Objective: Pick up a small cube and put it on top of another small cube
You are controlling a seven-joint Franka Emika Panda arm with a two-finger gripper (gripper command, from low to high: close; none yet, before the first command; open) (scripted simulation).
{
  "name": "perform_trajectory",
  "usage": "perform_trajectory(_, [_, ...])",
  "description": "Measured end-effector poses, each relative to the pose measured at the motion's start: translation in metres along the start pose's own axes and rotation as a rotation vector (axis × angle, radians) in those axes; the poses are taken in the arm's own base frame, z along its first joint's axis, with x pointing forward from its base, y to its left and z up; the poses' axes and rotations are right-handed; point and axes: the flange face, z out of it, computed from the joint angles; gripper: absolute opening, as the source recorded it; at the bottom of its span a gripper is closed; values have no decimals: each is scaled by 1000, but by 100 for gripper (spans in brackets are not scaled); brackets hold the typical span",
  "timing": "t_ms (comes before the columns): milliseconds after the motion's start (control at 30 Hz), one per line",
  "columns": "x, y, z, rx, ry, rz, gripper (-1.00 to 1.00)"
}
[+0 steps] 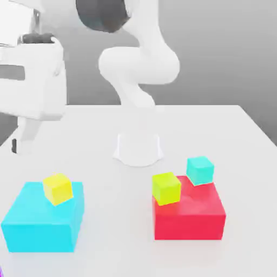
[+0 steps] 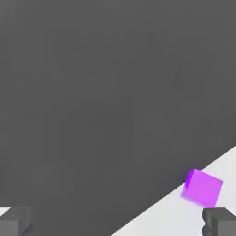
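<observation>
At the exterior view's left, a purple cube (image 1: 1,272) shows as a sliver; in the hand view it sits on the pale surface, close against the straight border with a dark area, with open pale room on its other side. The gripper (image 2: 118,222) hangs over the surface's left part in the exterior view, its jaws spread apart with nothing between them, and the cube lies near one fingertip in the hand view. Just right of the sliver, a large cyan block (image 1: 40,235) stands low in the view, a small yellow cube (image 1: 58,189) at its far edge, towards its right corner. Bare surface runs between this block and the red block (image 1: 188,224), a wide gap. Farther back in that gap rises the arm's base (image 1: 138,149), set in from the far edge. A yellow-green cube (image 1: 166,188) overlaps the red block's left edge in view, and a small cyan cube (image 1: 200,170) overlaps its far edge; whether either rests on it I cannot tell. Rightward, the table (image 1: 246,178) lies open to its right edge, pale and plain, with a grey backdrop (image 1: 216,54) behind.
</observation>
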Motion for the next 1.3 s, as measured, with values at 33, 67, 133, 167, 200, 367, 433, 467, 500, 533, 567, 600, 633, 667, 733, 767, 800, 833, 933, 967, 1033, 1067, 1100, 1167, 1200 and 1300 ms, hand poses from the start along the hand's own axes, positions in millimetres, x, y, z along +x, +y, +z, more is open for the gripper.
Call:
perform_trajectory(33, [6,2,17,-21,-7,24,0])
perform_trajectory(67, [12,6,35,-42,-15,49,0])
perform_trajectory(133, [23,14,70,-84,-29,99,0])
perform_trajectory(167, [29,19,88,-106,-37,126,0])
perform_trajectory(200, [35,25,105,-127,-44,153,0])
perform_trajectory(367, [62,66,192,-231,-80,292,0])
perform_trajectory(433, [65,79,225,-254,-88,323,0])
perform_trajectory(467, [64,84,242,-258,-89,328,0])
perform_trajectory(500, [63,89,258,-260,-90,330,0])
perform_trajectory(533, [61,93,271,-261,-90,332,-100])
perform_trajectory(567, [61,93,271,-261,-90,332,-100])
perform_trajectory(600, [61,93,271,-261,-90,332,-100])
perform_trajectory(633, [61,92,271,-260,-90,332,-100])
perform_trajectory(667, [61,92,271,-260,-90,332,-100])
perform_trajectory(733, [60,95,278,-260,-90,333,-100])
perform_trajectory(767, [61,93,274,-261,-91,333,-100])
perform_trajectory(800, [63,91,264,-261,-91,333,-100])
perform_trajectory(833, [64,87,251,-261,-91,333,-100])
perform_trajectory(933, [53,75,210,-259,-96,271,-100])
perform_trajectory(967, [40,71,199,-257,-100,217,-100])
perform_trajectory(1033, [12,64,177,-253,-109,99,-100])
perform_trajectory(1067, [-3,62,166,-251,-114,38,-100])
perform_trajectory(1100, [-18,60,156,-248,-120,-23,-100])
perform_trajectory(1167, [-47,60,135,-242,-130,-145,-100])
perform_trajectory(1200, [-62,61,126,-239,-136,-206,-100])
perform_trajectory(1300, [-110,65,97,-225,-155,-400,-100])
